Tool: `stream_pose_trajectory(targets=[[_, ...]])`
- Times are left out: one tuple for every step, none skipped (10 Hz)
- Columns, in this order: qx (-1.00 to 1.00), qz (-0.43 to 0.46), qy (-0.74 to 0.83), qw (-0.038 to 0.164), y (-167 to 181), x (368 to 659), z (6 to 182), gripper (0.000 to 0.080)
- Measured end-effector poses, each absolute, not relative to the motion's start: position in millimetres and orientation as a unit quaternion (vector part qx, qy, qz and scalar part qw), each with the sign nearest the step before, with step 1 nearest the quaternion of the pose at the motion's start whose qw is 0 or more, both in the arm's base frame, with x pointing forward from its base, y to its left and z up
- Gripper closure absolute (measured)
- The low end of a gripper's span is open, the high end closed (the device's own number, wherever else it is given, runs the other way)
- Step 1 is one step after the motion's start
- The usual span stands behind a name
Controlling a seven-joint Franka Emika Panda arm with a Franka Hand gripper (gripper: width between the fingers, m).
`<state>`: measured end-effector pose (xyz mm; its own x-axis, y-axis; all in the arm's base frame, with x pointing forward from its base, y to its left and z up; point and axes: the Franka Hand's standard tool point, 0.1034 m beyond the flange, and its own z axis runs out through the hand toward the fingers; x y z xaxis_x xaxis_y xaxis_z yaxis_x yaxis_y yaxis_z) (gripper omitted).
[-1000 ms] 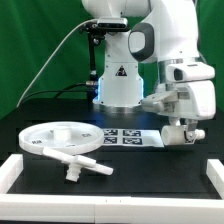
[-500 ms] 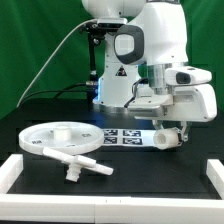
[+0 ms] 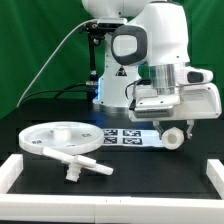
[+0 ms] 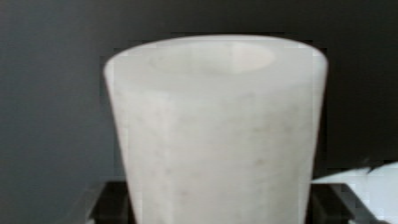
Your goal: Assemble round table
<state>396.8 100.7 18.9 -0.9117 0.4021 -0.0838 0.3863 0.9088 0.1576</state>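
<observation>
End effector [image 3: 172, 133] grips cylinder [image 4: 214, 130] near tagged marker board [image 3: 128, 138].

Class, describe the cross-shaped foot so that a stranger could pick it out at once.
On the black table, find the large round disc at the exterior view's left. The cross-shaped foot lies at its near edge, toward the low white wall. Unlike the disc and the short thick cylinder, it has four arms.

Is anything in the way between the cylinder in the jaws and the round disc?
Nothing upright. Only the flat marker board lies between the cylinder and the disc. The cross-shaped foot lies at the disc's near edge.
</observation>
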Motion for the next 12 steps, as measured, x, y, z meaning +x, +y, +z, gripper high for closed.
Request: stream_pose_trajectory(targets=[[0.204, 0.066, 0.975, 0.057, 98.9, 397.5, 18.5, 0.0397], [0.205, 0.065, 0.975, 0.056, 98.3, 397.4, 18.4, 0.0338], [0.205, 0.065, 0.975, 0.056, 97.6, 397.4, 18.3, 0.0218], [0.206, 0.064, 0.975, 0.056, 96.9, 397.5, 18.2, 0.0218], [0.207, 0.064, 0.975, 0.056, 96.2, 397.5, 18.2, 0.0164], [0.207, 0.063, 0.975, 0.056, 95.5, 397.6, 18.1, 0.0154], [0.208, 0.063, 0.974, 0.056, 94.8, 397.6, 18.0, 0.0154], [0.209, 0.063, 0.974, 0.056, 94.3, 397.7, 18.0, 0.0151], [0.209, 0.063, 0.974, 0.056, 94.1, 398.2, 18.6, 0.0151], [0.214, 0.064, 0.973, 0.062, 94.7, 399.2, 25.1, 0.0151], [0.219, 0.066, 0.971, 0.073, 94.4, 401.1, 38.9, 0.0151], [0.239, 0.064, 0.965, 0.086, 91.3, 403.4, 55.1, 0.0151]])
